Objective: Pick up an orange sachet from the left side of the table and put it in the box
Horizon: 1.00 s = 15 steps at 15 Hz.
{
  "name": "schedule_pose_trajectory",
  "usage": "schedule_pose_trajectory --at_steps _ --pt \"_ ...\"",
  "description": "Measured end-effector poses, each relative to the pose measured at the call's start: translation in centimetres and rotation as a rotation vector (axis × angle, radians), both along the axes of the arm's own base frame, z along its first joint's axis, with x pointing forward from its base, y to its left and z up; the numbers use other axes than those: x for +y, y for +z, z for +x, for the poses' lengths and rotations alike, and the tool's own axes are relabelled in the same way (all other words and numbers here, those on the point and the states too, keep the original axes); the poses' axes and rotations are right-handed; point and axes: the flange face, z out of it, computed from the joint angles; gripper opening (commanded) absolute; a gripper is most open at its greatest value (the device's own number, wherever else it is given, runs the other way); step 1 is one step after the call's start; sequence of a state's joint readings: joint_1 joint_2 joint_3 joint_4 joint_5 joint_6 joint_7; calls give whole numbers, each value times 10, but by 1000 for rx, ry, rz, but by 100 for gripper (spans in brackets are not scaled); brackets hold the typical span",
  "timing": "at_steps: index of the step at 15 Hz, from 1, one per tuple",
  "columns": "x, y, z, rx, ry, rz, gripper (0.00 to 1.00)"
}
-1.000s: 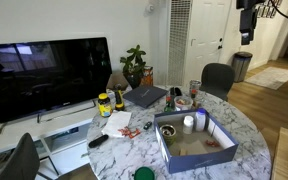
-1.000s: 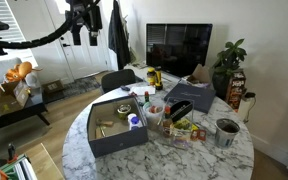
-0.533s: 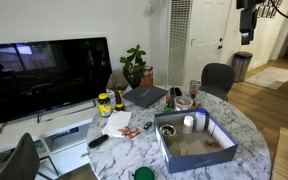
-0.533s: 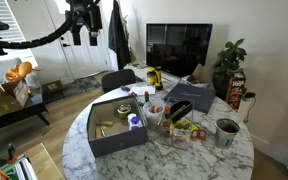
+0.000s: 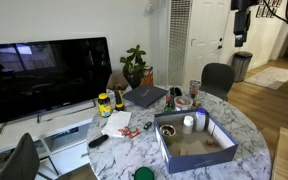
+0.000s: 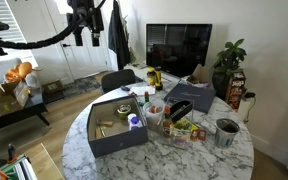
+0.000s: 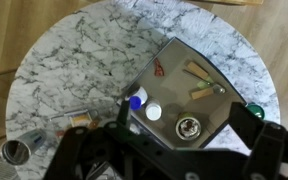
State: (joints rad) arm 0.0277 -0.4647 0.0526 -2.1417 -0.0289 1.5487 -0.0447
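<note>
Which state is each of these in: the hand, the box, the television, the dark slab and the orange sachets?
hand: high above the table, holding nothing, jaws seemingly apart.
box: open-topped, with bottles and small items inside.
television: screen dark.
dark slab: lying flat, closed.
orange sachets: lying on the table, outside the box.

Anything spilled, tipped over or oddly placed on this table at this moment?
Nothing stands out. The box sits flat on the table, the bottles inside it stand upright, and the orange sachets lie on the marble. No spill shows. The claw hangs high above.
</note>
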Motion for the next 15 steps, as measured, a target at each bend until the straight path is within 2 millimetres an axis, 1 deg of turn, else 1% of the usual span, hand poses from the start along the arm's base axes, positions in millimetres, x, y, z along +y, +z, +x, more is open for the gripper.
schedule_pose_trajectory --at_steps 2,5,7,8,10,11,12,13,15 --pt "39 -13 24 -49 62 -24 100" --pt "100 -35 69 -143 153 -57 100" --pt "132 -51 102 -187 200 -69 100" --pt "143 -59 119 -195 215 -76 100" --pt "154 -74 153 -171 219 -69 100" --pt "155 -81 168 -147 217 -64 100" --pt "156 -85 180 -130 215 -60 100" --pt "157 -87 187 -123 213 -56 100" --pt "160 -87 192 -117 213 -54 100"
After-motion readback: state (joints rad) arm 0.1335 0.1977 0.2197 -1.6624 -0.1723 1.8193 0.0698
